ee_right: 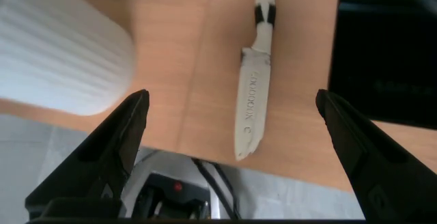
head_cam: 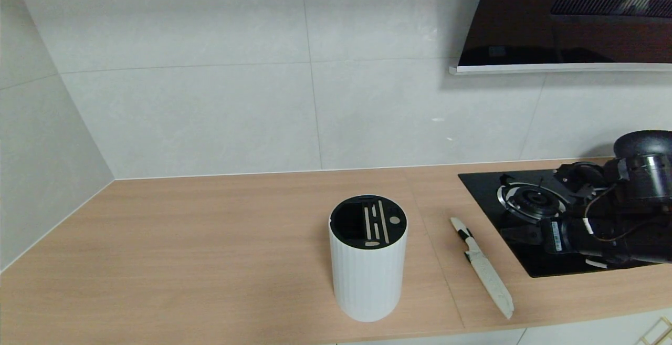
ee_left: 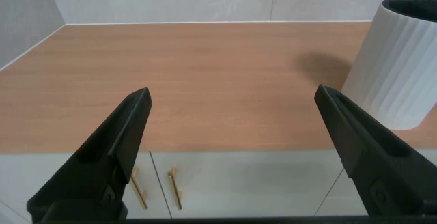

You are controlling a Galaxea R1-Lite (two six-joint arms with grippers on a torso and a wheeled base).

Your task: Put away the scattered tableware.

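1. The left end effector [ee_left: 232,91] is spread wide and holds nothing, by the front edge of the wooden surface [ee_left: 205,67].
2. The right end effector [ee_right: 232,101] is also wide open and empty, above the white knife [head_cam: 480,266].
3. The knife lies flat near the surface's front edge, between the knife holder [head_cam: 367,258] and the gas hob [head_cam: 525,213], handle toward the back edge.
4. The white ribbed knife holder stands upright near the front edge, its slotted black top facing up.
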